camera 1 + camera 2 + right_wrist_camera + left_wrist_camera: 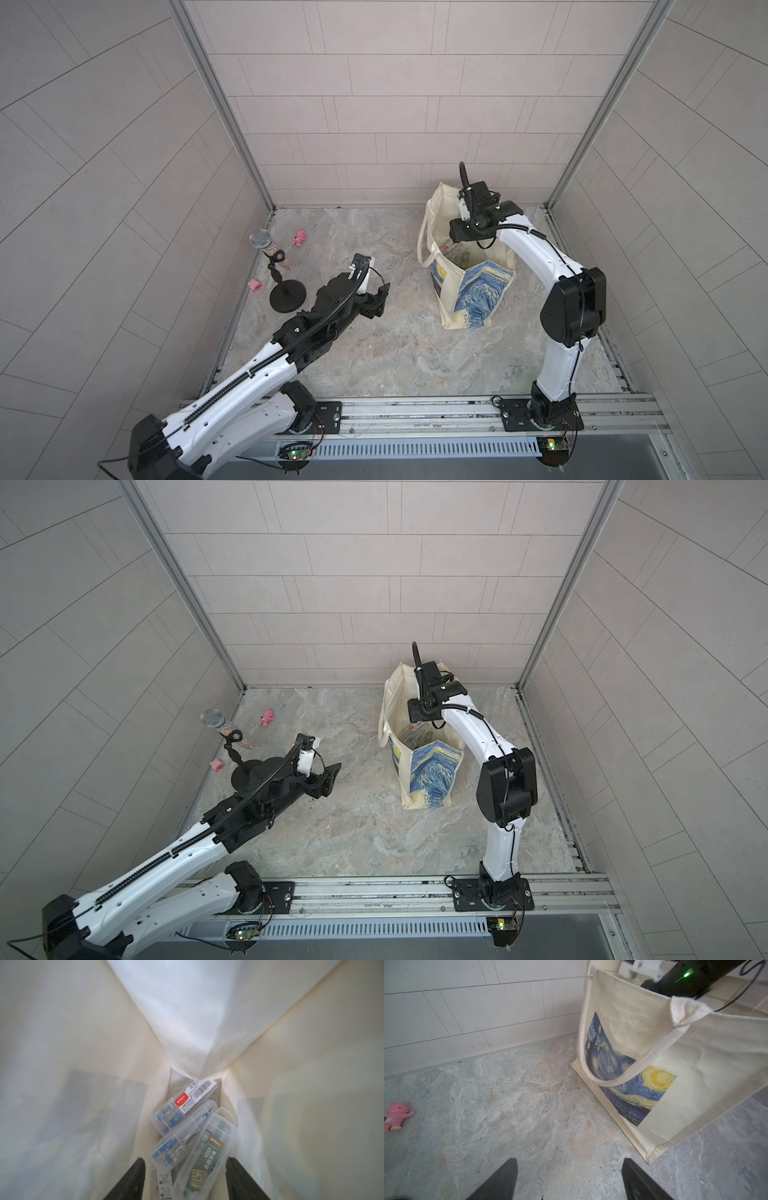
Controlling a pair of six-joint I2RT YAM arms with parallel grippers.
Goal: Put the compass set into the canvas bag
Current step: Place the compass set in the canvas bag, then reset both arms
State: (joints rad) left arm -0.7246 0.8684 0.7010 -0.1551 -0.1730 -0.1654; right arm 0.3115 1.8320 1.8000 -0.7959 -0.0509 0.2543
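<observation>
The cream canvas bag (484, 286) (432, 771) (695, 1043) stands upright at the right, its blue-and-yellow print facing front. Looking down inside it in the right wrist view, three clear plastic compass set cases lie at the bottom: a green-label one (207, 1153), a blue one (178, 1142) and a red-label one (184, 1103). My right gripper (185, 1160) is inside the bag's mouth, open, with the green-label case lying loose below its fingers. My left gripper (380, 297) (569, 1160) hangs open and empty over the floor, left of the bag.
A microphone (261, 240) on a black round-based stand (286, 297) is at the far left. Two small pink toys (300, 237) (254, 284) lie near it, and one pink toy (397, 1115) shows in the left wrist view. Tiled walls close three sides.
</observation>
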